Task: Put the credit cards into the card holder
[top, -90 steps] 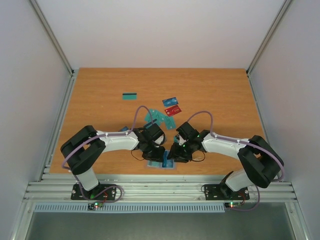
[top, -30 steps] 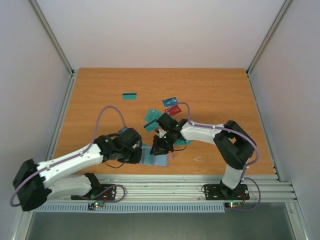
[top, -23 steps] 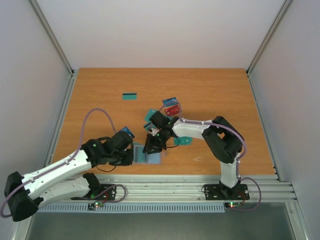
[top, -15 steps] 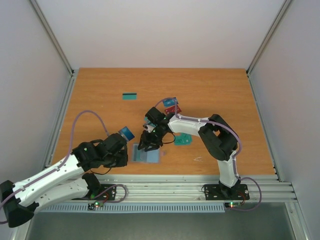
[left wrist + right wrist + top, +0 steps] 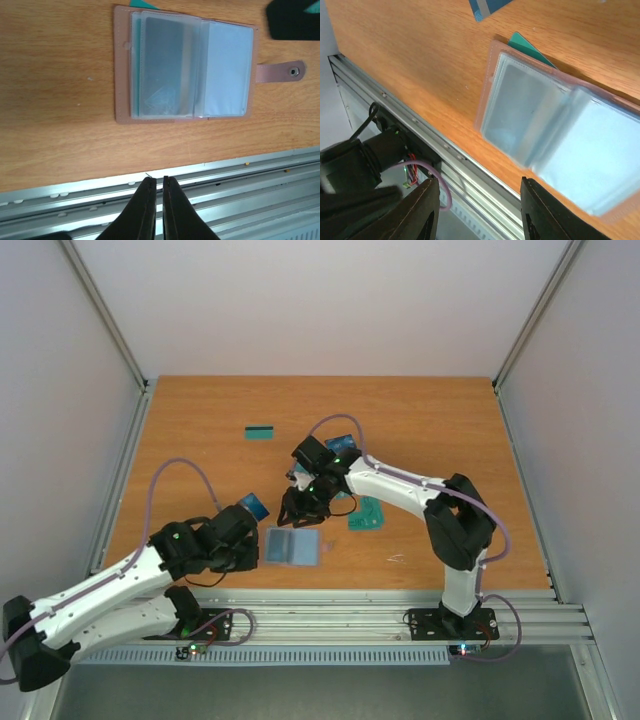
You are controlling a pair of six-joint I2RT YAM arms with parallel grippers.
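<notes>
Wood-grain table (image 5: 420, 410), white walls. Your card holder (image 5: 291, 546) lies open and flat near the front edge, clear sleeves up, snap strap (image 5: 280, 72) sticking out one side. A teal card (image 5: 530, 47) peeks from under its edge. Your left gripper (image 5: 155, 182) sits near the holder over the front rail (image 5: 225, 175), fingers pinched together, nothing in them. Your right gripper (image 5: 477, 182) hovers above the holder, jaws wide apart, empty. More credit cards (image 5: 367, 513) lie loose further back, with the striped card (image 5: 260, 432) well apart.
</notes>
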